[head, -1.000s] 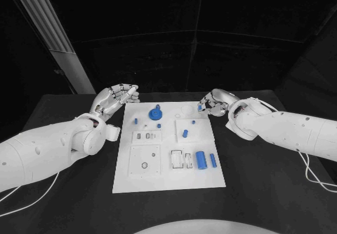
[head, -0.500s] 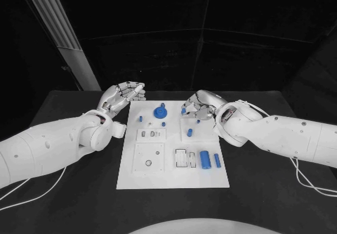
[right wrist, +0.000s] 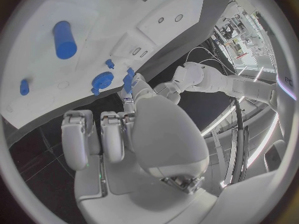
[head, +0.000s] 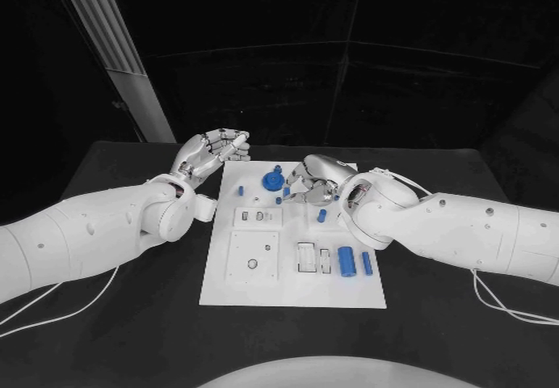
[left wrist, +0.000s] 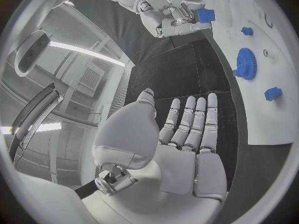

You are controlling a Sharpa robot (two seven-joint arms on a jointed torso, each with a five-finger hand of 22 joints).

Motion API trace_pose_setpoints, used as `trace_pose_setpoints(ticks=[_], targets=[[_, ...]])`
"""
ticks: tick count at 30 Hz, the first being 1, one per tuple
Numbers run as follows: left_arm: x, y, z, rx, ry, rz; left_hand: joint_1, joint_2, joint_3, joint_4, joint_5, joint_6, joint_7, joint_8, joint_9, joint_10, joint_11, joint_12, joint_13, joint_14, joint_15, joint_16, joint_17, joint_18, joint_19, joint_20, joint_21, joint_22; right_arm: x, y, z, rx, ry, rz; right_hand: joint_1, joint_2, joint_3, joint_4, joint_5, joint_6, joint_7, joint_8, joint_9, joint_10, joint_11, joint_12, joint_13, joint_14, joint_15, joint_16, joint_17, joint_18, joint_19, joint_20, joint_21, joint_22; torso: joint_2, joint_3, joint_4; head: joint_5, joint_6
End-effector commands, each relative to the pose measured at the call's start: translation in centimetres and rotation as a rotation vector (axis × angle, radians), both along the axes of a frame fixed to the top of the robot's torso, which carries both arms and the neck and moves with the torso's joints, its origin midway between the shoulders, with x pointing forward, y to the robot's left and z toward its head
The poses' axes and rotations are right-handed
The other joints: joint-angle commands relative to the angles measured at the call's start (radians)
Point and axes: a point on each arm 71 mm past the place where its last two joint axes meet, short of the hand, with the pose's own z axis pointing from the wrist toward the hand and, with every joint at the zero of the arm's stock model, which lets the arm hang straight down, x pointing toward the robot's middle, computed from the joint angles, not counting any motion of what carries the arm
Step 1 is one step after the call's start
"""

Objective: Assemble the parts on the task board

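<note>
Over the far end of the task board [head: 292, 291], the right hand [head: 305, 179] pinches a small blue part [right wrist: 128, 79] just beside the blue gear [head: 271, 180], so placing looks to be the step in hand; next it must line the part up with its seat. Since a second ago it has come in from the board's right edge, while the left hand [head: 210, 153] hovers beside the far left corner, fingers loosely extended and holding nothing.

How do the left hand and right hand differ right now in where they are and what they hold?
The left hand is off the task board, over the black table by the board's far left corner; the right hand is over the board's far part, beside the blue gear. The left hand holds nothing, its fingers straight; the right hand pinches a small blue part. Both are silver hands on white arms.
</note>
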Motion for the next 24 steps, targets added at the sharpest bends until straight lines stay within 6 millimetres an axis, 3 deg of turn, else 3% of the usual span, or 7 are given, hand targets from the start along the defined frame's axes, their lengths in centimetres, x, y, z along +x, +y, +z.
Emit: trace_pose_setpoints(ticks=[1, 24], targets=[[-0.3, -0.1, 1.1, -0.055, -0.135, -0.023, 0.002, 0.006, -0.002, -0.002, 0.004, -0.004, 0.109, -0.007, 0.002, -0.008, -0.002, 0.003, -0.001, -0.004, -0.001, 0.005, -0.002, -0.01, -0.004, 0.0, -0.002, -0.002, -0.1, 0.4, -0.2, -0.075, 0.004, -0.019, -0.007, 0.002, -0.006, -0.002, 0.004, 0.023, -0.007, 0.005, 0.002, 0.106, 0.009, 0.002, 0.262, 0.104, 0.009, 0.002, 0.263, -0.008, 0.105, 0.009, 0.003, 0.264, 0.0, 0.0009, -0.0017, 0.006, -0.007], [-0.4, -0.1, 1.1, -0.057, -0.134, -0.026, 0.002, 0.006, -0.002, -0.002, 0.004, -0.003, 0.109, -0.006, 0.002, -0.008, -0.002, 0.004, -0.001, -0.004, -0.001, 0.005, -0.002, -0.01, -0.004, 0.0, -0.001, -0.002, -0.8, 3.7, -2.5, -0.125, 0.018, 0.001, -0.013, -0.001, -0.011, -0.007, 0.007, 0.025, 0.003, -0.001, -0.001, 0.106, 0.017, 0.002, 0.262, 0.104, 0.014, 0.002, 0.263, -0.008, 0.105, 0.014, 0.003, 0.264, 0.001, 0.0008, -0.0031, 0.007, -0.019]])
